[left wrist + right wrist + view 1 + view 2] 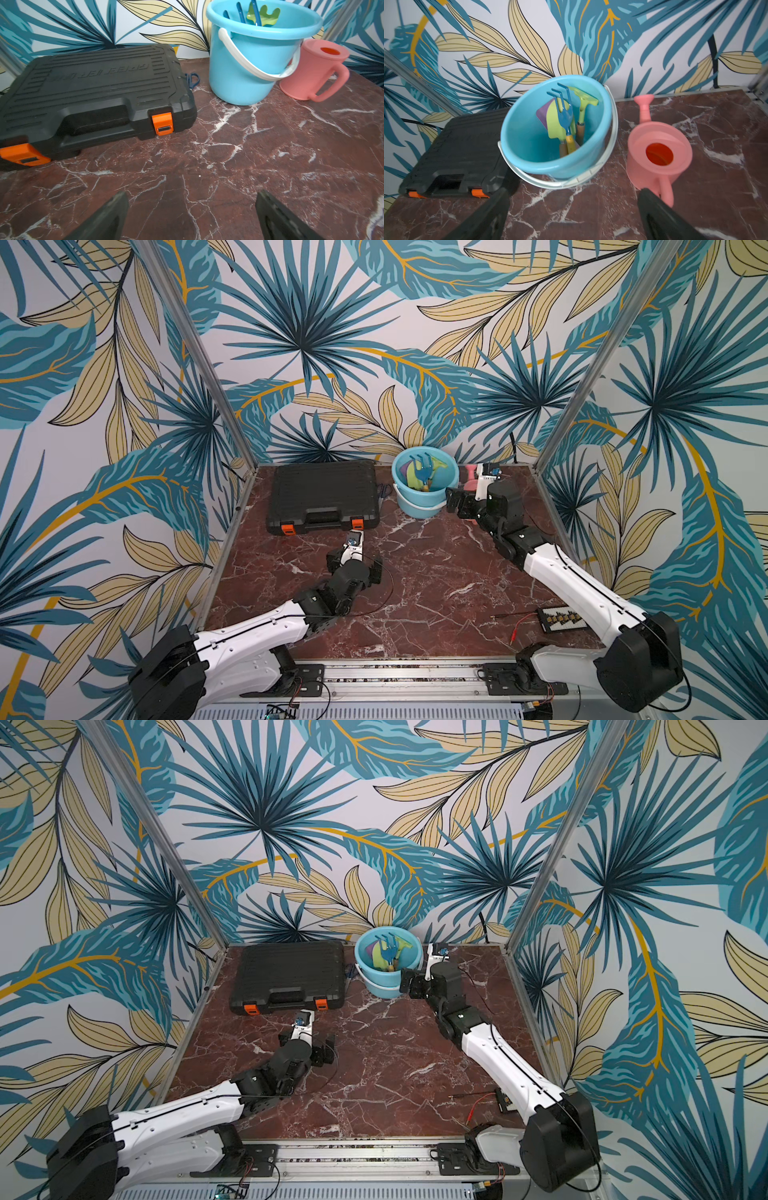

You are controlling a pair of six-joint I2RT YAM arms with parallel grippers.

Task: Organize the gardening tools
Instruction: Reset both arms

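Note:
A light blue bucket (pixel 415 504) (pixel 525 133) stands at the back of the marble table. Inside it, heads up, are a blue fork (pixel 564 116), a green rake (pixel 583 101), a green shovel (pixel 553 122) and a purple scoop (pixel 543 113). A pink watering can (pixel 639 166) (pixel 305 76) stands upright just right of the bucket. My right gripper (pixel 574 191) (pixel 463 506) hovers in front of both, open and empty, one finger close to the can's handle. Open and empty as well, my left gripper (pixel 192 193) (pixel 355 562) is over bare marble mid-table.
A closed black ribbed case (pixel 324 489) (pixel 93 83) with orange latches lies at the back left. Blue scissor handles (pixel 194 78) show between case and bucket. A small circuit board (pixel 561 618) with red leads lies front right. Metal frame posts stand at the back corners.

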